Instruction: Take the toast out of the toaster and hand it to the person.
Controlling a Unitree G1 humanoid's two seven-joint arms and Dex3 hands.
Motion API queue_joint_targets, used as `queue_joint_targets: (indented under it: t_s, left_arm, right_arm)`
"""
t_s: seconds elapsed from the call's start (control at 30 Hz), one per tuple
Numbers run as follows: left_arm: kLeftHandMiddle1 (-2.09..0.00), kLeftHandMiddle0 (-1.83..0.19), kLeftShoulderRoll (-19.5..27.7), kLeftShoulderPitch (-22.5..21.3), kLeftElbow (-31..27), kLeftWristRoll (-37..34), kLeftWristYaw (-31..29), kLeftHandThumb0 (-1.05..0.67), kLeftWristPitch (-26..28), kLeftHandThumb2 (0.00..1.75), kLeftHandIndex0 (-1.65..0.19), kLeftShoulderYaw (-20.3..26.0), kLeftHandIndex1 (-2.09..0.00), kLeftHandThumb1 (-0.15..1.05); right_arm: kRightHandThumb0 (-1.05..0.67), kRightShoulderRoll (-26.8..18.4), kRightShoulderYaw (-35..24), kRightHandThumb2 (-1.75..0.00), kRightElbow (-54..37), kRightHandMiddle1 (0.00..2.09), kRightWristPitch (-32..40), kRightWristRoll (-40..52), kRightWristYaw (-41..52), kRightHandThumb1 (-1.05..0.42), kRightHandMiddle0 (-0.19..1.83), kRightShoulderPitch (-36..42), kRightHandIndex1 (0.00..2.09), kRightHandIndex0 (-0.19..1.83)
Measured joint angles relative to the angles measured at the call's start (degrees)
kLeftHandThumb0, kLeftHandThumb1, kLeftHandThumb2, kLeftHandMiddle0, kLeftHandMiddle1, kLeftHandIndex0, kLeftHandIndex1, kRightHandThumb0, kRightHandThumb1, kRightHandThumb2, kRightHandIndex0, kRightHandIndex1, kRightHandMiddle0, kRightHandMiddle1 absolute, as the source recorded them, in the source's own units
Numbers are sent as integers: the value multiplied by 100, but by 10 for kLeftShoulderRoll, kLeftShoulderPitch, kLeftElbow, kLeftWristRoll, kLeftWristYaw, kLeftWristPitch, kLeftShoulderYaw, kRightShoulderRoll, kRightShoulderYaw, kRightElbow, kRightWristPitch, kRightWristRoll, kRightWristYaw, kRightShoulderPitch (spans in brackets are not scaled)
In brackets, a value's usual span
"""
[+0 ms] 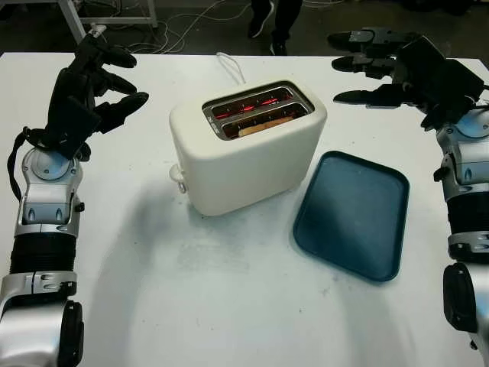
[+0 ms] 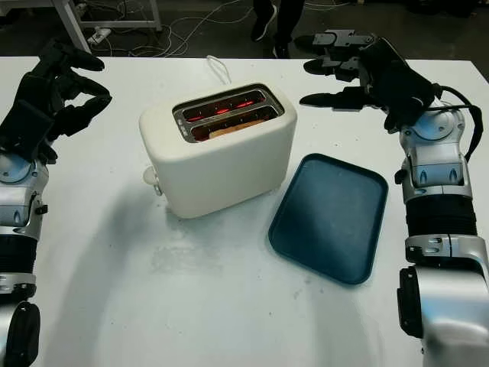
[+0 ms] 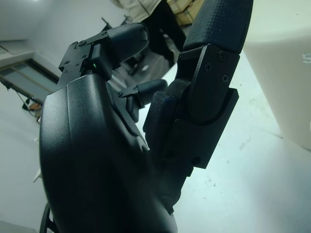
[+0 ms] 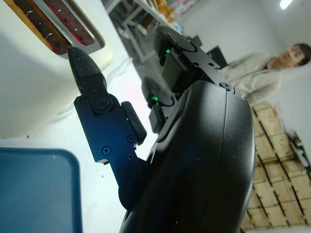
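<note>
A cream toaster [image 1: 248, 149] stands in the middle of the white table, its two slots glowing red inside. A slice of toast [image 1: 263, 124] sits low in the nearer slot, only its top edge showing. My left hand [image 1: 107, 80] is raised above the table to the left of the toaster, mostly closed and holding nothing. My right hand [image 1: 367, 69] hovers to the right of the toaster's far corner, open, fingers pointing toward the toaster. In the right wrist view the toaster's slots [image 4: 53, 24] lie just beyond one black finger [image 4: 85, 73].
A dark blue tray [image 1: 355, 214] lies flat on the table right of the toaster. The toaster's white cord [image 1: 229, 67] runs toward the far edge. A person's legs [image 1: 273, 19] stand beyond the table; a person in a beige top [image 4: 262, 73] appears in the right wrist view.
</note>
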Motion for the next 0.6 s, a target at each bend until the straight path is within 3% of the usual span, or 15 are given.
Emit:
queue_joint_targets:
  t_s: [0.6]
  left_arm:
    - [-156,-20,0,0,-11,0,0,-105,4,18,-7,0,-158,92]
  right_arm:
    - [-32,0,2,0,-21,0,2,4,0,-72,57,10,29,47]
